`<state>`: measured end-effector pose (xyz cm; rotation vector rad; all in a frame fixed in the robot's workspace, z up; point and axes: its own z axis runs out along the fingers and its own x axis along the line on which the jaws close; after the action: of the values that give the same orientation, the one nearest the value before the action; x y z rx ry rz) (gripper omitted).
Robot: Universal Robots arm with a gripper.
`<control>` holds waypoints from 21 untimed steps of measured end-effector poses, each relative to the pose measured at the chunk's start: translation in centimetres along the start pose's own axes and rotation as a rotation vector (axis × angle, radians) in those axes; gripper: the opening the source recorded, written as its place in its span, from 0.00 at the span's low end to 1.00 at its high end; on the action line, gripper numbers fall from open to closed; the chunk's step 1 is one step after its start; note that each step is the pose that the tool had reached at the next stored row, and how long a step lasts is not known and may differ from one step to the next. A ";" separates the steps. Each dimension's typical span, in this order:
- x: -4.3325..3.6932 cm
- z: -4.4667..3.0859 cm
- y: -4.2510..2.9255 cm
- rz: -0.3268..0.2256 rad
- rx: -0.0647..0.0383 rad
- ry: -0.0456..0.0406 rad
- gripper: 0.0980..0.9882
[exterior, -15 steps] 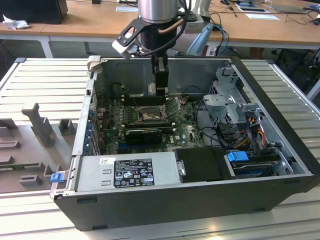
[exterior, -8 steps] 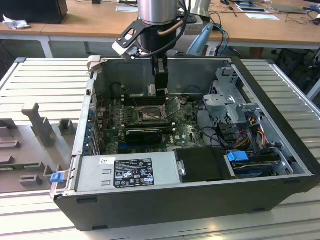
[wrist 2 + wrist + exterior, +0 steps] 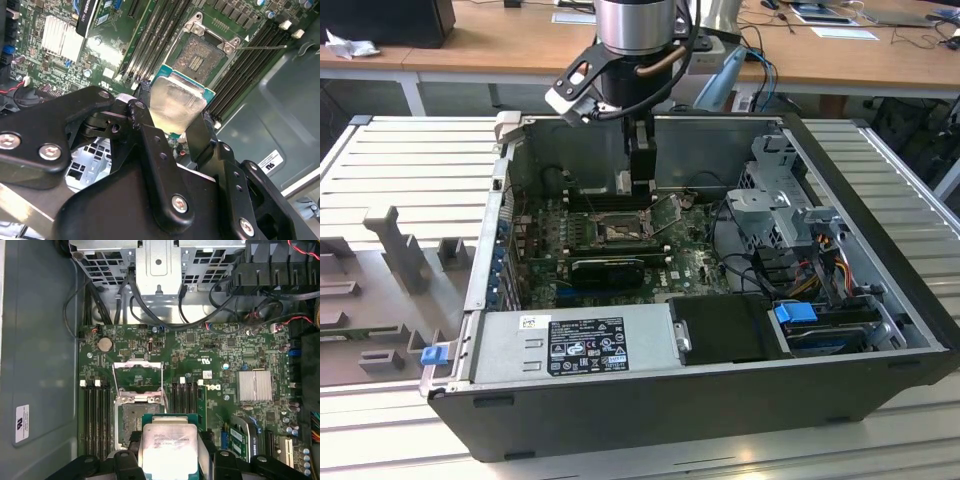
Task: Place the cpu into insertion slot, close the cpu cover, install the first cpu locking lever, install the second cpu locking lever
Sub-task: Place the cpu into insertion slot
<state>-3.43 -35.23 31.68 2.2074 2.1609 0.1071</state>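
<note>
Your tool (image 3: 172, 114) clasped the cpu (image 3: 179, 97) by its edges, sparing the contacts; below the tool the insertion slot (image 3: 200, 56) lay bare, cpu cover (image 3: 138, 371) raised.

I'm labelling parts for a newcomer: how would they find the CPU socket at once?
Inside the open dark computer case, on the green motherboard, look between the two banks of long black memory slots. The square dark-rimmed insertion slot alone shows a dull grey-gold contact field.

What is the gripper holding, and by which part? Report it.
The gripper holds the cpu by two opposite side edges, pinched between its fingers, near the insertion slot.
</note>
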 end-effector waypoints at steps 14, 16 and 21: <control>0.52 1.71 -0.16 0.000 0.000 -0.0018 0.48; 0.62 2.13 -0.20 -0.003 0.000 -0.0016 0.48; 0.90 3.50 -0.38 -0.006 0.000 -0.0012 0.48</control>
<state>-3.49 -34.28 28.18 2.2000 2.1670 0.1055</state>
